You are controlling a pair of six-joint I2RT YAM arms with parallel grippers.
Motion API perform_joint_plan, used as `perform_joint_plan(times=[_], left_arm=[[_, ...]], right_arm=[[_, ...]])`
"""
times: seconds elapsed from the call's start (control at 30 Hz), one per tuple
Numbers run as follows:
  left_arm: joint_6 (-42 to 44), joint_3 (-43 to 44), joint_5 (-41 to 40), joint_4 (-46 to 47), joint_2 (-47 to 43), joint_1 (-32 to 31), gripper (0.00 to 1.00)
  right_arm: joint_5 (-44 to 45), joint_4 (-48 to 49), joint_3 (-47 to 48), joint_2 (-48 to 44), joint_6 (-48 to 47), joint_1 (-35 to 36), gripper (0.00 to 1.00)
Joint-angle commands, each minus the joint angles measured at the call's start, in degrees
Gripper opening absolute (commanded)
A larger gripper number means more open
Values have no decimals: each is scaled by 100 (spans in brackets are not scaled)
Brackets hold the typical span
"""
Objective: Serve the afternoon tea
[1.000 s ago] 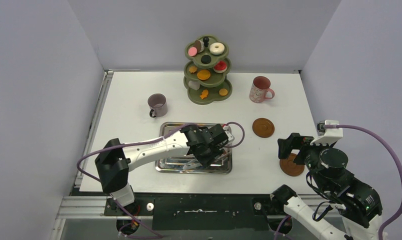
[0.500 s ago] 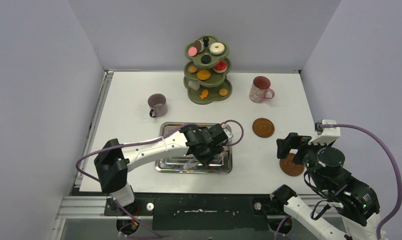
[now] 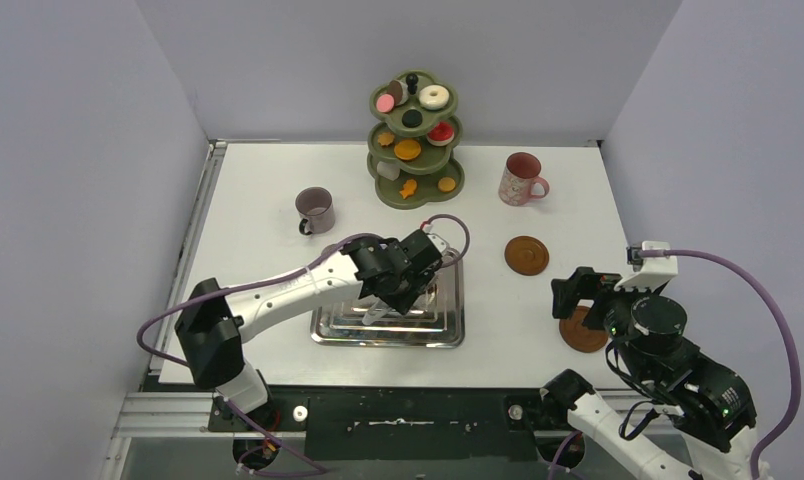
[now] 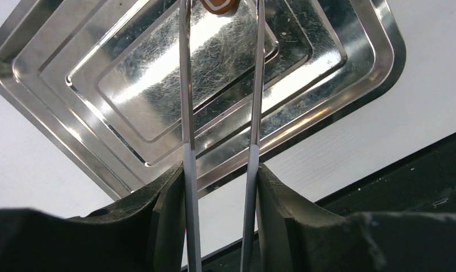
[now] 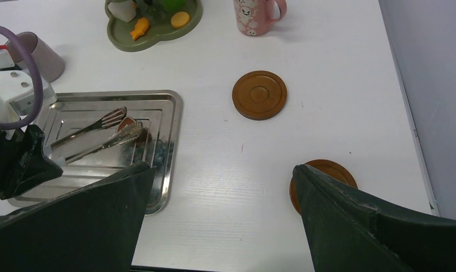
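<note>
- Currently left gripper (image 4: 220, 170) is clamped on the metal tongs (image 4: 183, 113), both tong arms squeezed between its fingers, over the steel tray (image 3: 448, 335).
- Small brown sweet (image 5: 129, 122) sits at the tong tips inside the tray; can't tell if it's pinched or just lying there.
- Right gripper (image 5: 223, 170) hangs with its jaws wide apart, nothing in them, at 3 o'clock of the tray.
- Near coaster (image 3: 584, 332) lies just under and beside the right gripper; far coaster (image 3: 526, 255) is at 2 o'clock of the tray, the two apart.
- Olive three-tier stand (image 3: 415, 190) is at 12 o'clock on the table (image 3: 258, 180), with a white donut (image 3: 434, 96) and a pink macaron (image 3: 385, 102) on its top tier.
- Mauve mug (image 3: 315, 210) is at 10 o'clock of the tray, upright.
- Pink mug (image 3: 521, 179) is at 1 o'clock of the tray, upright, just right of the stand.
</note>
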Motion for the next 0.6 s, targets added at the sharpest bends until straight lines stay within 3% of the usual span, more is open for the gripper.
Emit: perform_joint_plan(times=[0.0, 0.3, 0.57], left_arm=[[-107, 312, -332, 222, -343, 116, 31], [-56, 349, -501, 963, -368, 862, 31], [106, 960, -666, 1490, 250, 1329, 30]], right_arm=[[-61, 354, -1, -124, 9, -27, 100], [-167, 317, 58, -137, 86, -24, 100], [-219, 356, -11, -172, 105, -29, 100]])
